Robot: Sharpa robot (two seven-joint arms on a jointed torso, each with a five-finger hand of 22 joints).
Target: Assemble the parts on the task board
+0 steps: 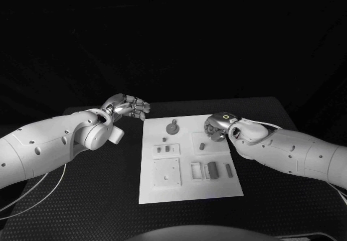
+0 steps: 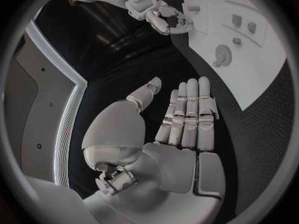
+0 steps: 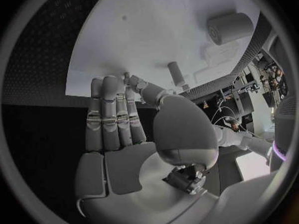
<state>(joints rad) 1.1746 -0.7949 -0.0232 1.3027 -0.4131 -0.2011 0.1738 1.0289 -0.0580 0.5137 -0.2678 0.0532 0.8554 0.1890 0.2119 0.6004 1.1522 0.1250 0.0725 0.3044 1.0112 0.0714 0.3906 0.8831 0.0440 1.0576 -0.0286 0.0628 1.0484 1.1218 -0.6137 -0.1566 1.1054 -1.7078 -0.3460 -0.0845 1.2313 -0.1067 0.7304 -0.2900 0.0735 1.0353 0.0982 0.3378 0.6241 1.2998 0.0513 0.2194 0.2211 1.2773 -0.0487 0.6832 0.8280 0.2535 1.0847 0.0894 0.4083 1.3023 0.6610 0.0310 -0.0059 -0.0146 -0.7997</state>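
Head view showed our left hand (image 1: 127, 108) and right hand (image 1: 217, 123) partly curled and holding nothing beside the task board (image 1: 189, 193), whose small parts (image 1: 212, 169) looked light, hard, best pinched sideways.

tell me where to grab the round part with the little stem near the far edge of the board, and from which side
Take the round part by its disc rim, pinching from above: it seems to lie flat on the task board, so its sides offer little to hold. The right hand is mostly closed beside it, closest. Its short stem points away from the robot and looks too small for a sure grip.
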